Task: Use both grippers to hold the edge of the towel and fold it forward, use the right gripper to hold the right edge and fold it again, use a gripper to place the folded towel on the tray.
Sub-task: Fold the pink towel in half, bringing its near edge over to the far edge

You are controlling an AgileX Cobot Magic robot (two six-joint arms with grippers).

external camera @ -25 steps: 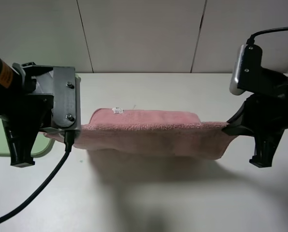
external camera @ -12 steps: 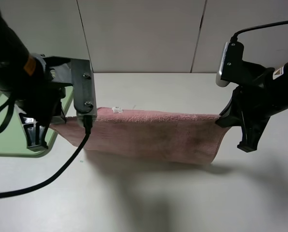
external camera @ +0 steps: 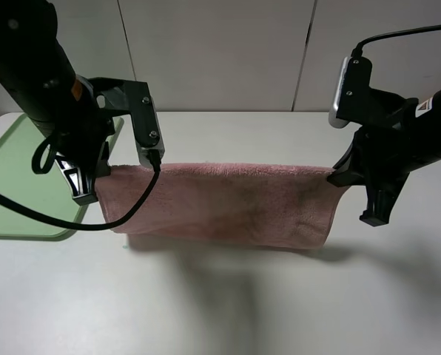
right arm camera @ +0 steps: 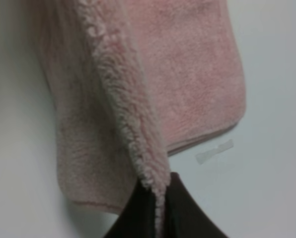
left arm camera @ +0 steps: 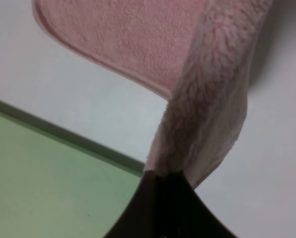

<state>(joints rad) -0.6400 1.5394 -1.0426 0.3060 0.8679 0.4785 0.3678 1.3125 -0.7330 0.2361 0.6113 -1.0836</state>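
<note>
Exterior high view: the left gripper (external camera: 104,174) and right gripper (external camera: 340,176) are holding the towel (external camera: 220,203) taut between them by its upper hem, one at each end. Both wrist views are showing the jaws pinched together on the pink pile. The towel's lower part is hanging above the table (external camera: 228,303), near the tray (external camera: 17,185) but off it. Judgement: the first fold is being carried out and is not yet laid down. The second fold and placement on the tray are remaining.
</note>
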